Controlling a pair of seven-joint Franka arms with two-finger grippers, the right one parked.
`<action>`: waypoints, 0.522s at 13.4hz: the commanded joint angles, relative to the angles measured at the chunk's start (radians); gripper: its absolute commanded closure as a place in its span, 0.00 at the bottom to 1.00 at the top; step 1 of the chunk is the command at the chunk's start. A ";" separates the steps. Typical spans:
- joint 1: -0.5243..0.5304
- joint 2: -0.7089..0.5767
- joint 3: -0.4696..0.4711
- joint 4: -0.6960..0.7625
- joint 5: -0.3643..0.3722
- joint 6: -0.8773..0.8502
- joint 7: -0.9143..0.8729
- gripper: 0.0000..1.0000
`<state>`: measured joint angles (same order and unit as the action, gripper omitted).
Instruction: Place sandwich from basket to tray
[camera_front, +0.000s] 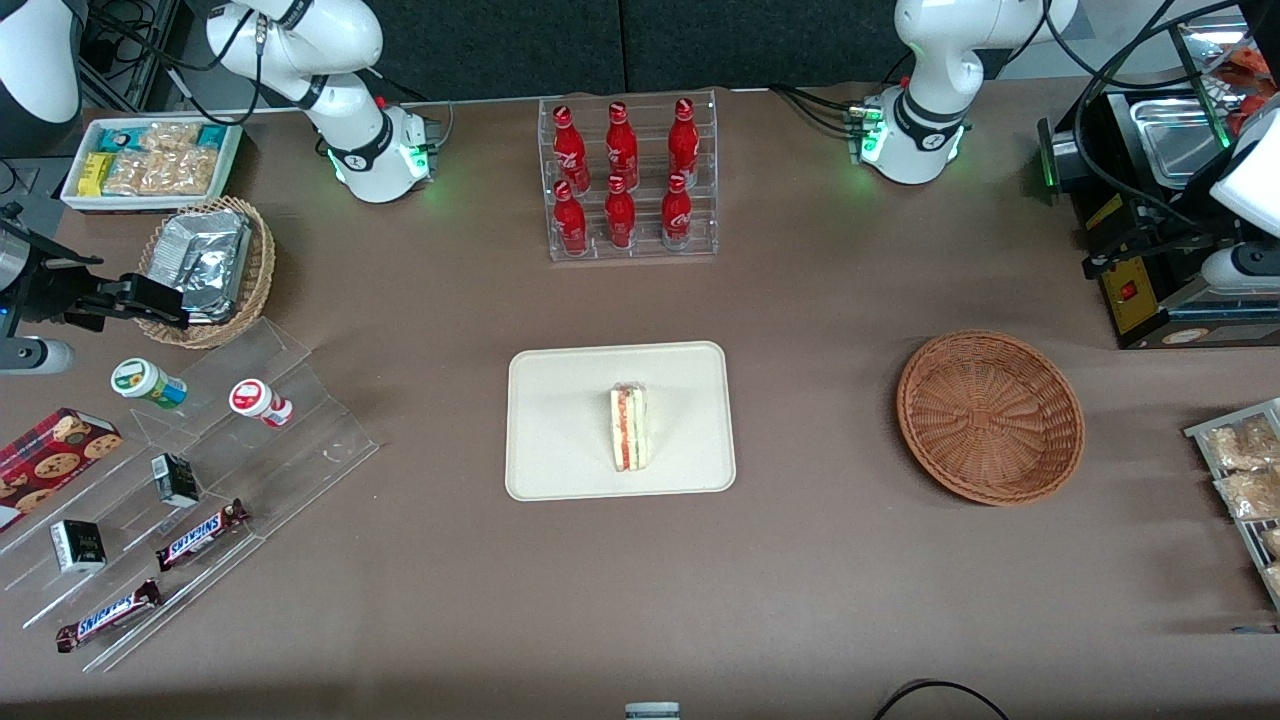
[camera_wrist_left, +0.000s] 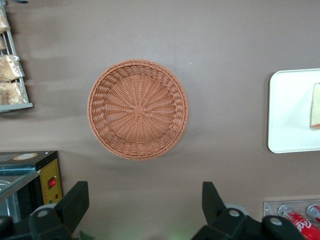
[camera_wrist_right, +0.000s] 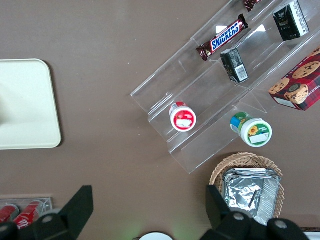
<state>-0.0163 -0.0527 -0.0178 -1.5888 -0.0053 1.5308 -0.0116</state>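
Observation:
The sandwich (camera_front: 629, 428) stands on its edge on the cream-white tray (camera_front: 560, 420) in the middle of the table, its red-orange and green filling facing up. The reddish-brown wicker basket (camera_front: 990, 415) sits empty beside the tray, toward the working arm's end. In the left wrist view my gripper (camera_wrist_left: 145, 200) is open and empty, high above the table. It hangs over bare tabletop beside the empty basket (camera_wrist_left: 138, 108). The tray's end (camera_wrist_left: 290, 110) and a sliver of the sandwich (camera_wrist_left: 315, 106) also show there.
A clear rack of red bottles (camera_front: 632, 180) stands farther from the front camera than the tray. A black machine (camera_front: 1150, 250) and a rack of snack packets (camera_front: 1245, 470) are at the working arm's end. An acrylic stand with snacks (camera_front: 180, 480) and a tan basket of foil packs (camera_front: 205, 270) are at the parked arm's end.

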 joint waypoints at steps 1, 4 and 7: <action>-0.013 0.025 -0.007 0.043 0.031 -0.026 0.004 0.00; -0.011 0.025 -0.008 0.043 0.033 -0.026 0.002 0.00; -0.011 0.025 -0.008 0.041 0.030 -0.026 -0.004 0.00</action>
<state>-0.0180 -0.0456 -0.0281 -1.5867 0.0102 1.5308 -0.0115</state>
